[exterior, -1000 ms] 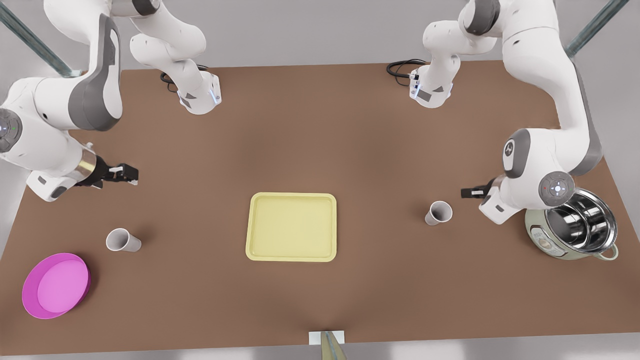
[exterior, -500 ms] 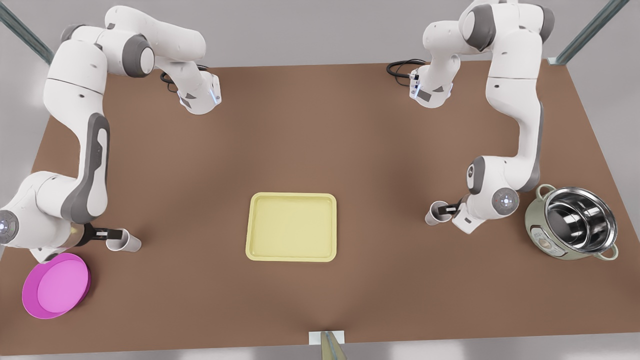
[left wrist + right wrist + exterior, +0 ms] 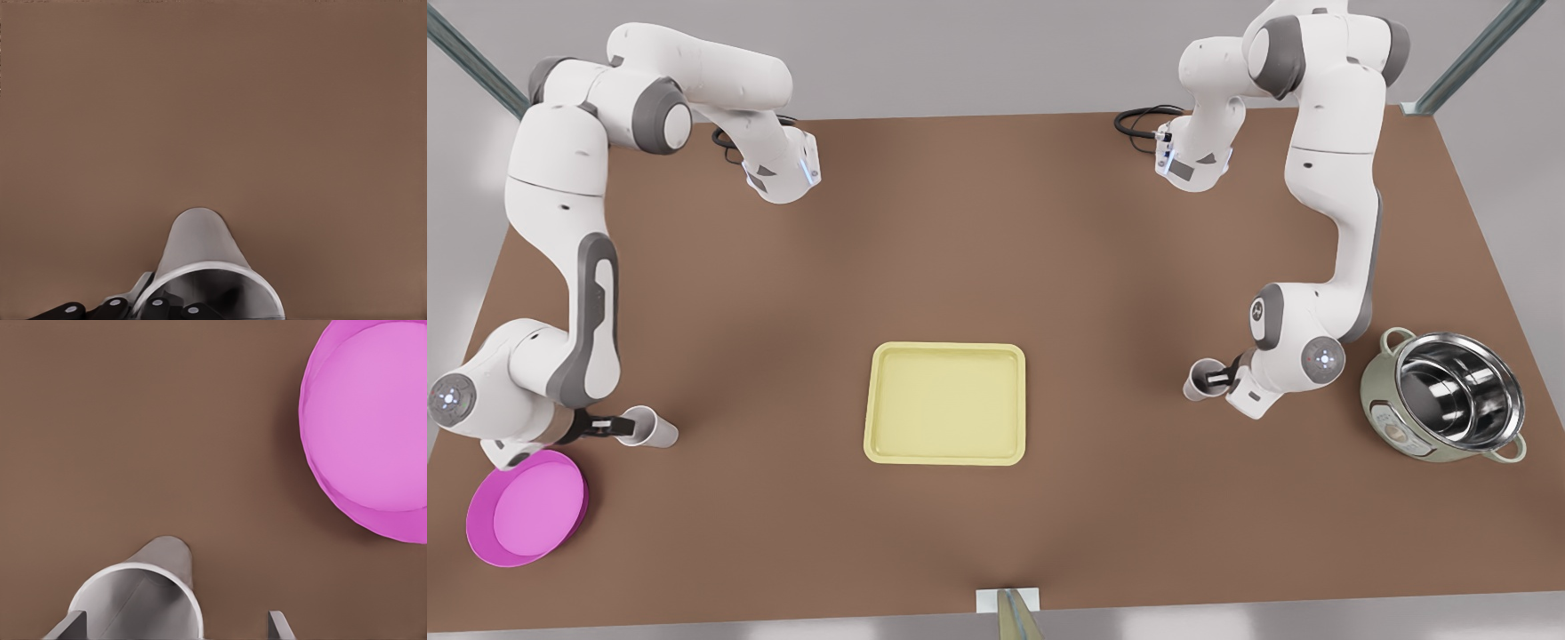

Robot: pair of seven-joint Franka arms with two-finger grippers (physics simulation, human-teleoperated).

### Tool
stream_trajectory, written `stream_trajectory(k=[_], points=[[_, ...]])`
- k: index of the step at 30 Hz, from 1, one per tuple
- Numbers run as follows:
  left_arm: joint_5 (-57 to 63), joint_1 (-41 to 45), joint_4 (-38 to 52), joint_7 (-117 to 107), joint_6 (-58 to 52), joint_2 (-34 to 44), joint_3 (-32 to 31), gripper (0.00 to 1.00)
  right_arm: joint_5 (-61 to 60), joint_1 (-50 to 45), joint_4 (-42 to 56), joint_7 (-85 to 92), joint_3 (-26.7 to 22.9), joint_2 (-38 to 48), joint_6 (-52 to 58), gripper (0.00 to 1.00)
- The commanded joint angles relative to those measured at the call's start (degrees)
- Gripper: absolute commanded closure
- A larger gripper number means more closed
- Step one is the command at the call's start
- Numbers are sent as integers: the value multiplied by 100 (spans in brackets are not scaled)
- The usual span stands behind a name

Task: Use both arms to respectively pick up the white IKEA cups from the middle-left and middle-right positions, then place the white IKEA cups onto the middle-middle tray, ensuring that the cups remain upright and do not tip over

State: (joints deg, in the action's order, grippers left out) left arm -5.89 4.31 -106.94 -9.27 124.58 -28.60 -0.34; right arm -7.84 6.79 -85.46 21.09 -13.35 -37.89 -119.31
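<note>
We see a broad stretch of bare brown tabletop (image 3: 996, 240) on either side of the flat pale yellow rectangular tray (image 3: 944, 453), leaving open lanes from both small white tapered cups to its low rim. At the front view's left, the round magenta bowl (image 3: 525, 507) sits close behind the right gripper (image 3: 624, 427) and near the cup (image 3: 656, 430), crowding that corner. In the right wrist view, its fingers (image 3: 279, 625) stand apart around the cup (image 3: 137, 603). At the front view's right, the pale green pot with a steel insert (image 3: 1449, 396) stands behind the left gripper (image 3: 1221, 378) and the other cup (image 3: 1197, 384), well clear of the tray.
</note>
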Motion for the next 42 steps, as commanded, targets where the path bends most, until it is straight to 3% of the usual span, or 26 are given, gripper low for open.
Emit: stream_trajectory(k=[1, 3, 5, 7, 10, 13, 17, 18, 20, 22, 24, 25, 26, 27, 28, 29, 34, 40, 42], points=[[-53, 61, 24, -58, -100, 161, -1, 79, -25, 33, -76, 774, -1, 10, -295, 0], [-35, 114, 120, -820, -320, 487, -159, 79, -34, 77, -190, 774, -1, -8, -408, 0], [0, 350, 515, -1647, -556, 346, -423, 78, -34, 68, -384, 774, -1, 36, -576, 0], [-26, 1212, 2124, -3783, -1111, -497, -476, 78, -104, 68, -393, 774, 8, 10, -620, 0], [-158, 1722, 3381, -5216, -1129, -1332, -801, 78, -218, 68, -463, 774, 8, -60, -699, 0], [-158, 2047, 3970, -6016, -1112, -1842, -977, 78, -245, 68, -463, 774, 8, -192, -752, 0], [-158, 2276, 4085, -6008, -928, -2220, -1109, 77, -245, 77, -463, 783, 8, -297, -760, 3], [-149, 2408, 4172, -6025, -865, -2325, -1100, 77, -245, 77, -472, 783, 16, -298, -752, 14], [-167, 2469, 4261, -6017, -594, -2545, -1100, 75, -236, 68, -489, 792, 25, -297, -752, 55], [-158, 2478, 4261, -6025, -479, -2589, -1161, 75, -236, 59, -489, 792, 34, -297, -752, 62], [-158, 2487, 4252, -6034, -444, -2625, -1161, 75, -227, 24, -481, 792, 43, -297, -752, 78], [-149, 2478, 4243, -6025, -452, -2633, -1161, 70, -227, 15, -481, 792, 52, -289, -752, 79], [-149, 2478, 4243, -6025, -452, -2633, -1161, 57, -227, -29, -463, 783, 60, -280, -752, 79], [-149, 2478, 4234, -6017, -452, -2624, -1161, 30, -227, -55, -419, 765, 69, -280, -743, 79], [-149, 2478, 4234, -6025, -479, -2624, -1161, 10, -227, -46, -401, 765, 192, -262, -743, 79], [-132, 2478, 4234, -6025, -496, -2607, -1161, 2, -236, -46, -384, 757, 368, -201, -699, 79], [-149, 2443, 4234, -6034, -812, -2554, -1161, 0, -209, -143, -77, 686, 1853, -69, -681, 79], [-158, 2391, 4190, -6166, -2094, -2019, -1188, 0, -166, -1681, 179, -351, 1880, -69, -330, 79], [316, 1907, 4243, -5648, -4098, -1236, -1170, 0, -148, -1892, 152, -333, 1880, -43, 92, 79]])
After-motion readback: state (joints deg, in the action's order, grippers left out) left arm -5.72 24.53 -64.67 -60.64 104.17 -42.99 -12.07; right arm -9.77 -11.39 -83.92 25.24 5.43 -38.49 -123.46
